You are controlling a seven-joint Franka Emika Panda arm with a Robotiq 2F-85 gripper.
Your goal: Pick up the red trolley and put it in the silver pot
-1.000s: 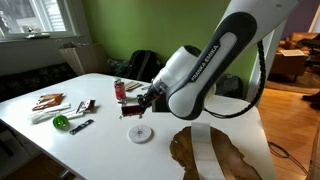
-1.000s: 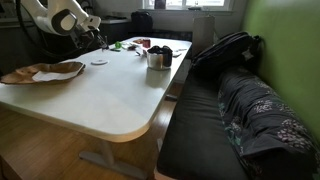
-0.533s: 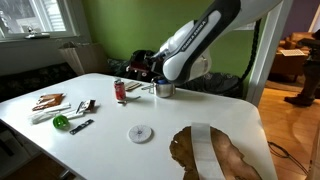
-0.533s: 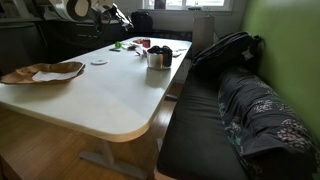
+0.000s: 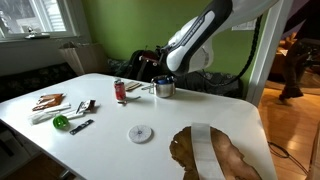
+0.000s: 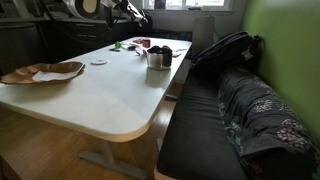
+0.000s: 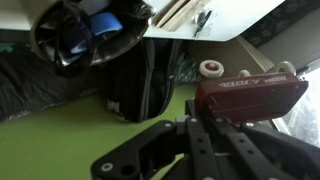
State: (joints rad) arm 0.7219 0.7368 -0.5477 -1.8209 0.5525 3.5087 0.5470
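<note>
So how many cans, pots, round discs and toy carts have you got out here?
Cans: 1, the red can
Pots: 1, the silver pot
Round discs: 1, the white disc
Toy carts: 1, the red trolley
Total: 4

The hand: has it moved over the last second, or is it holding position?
Yes. In an exterior view the hand has gone from just above the white disc to just above the silver pot, farther from the camera.

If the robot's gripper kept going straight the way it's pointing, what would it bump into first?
Probably the silver pot: the gripper, holding the red trolley, hangs just above it. The wrist view shows the pot off-centre, so it might slide past towards the black backpack.
</note>
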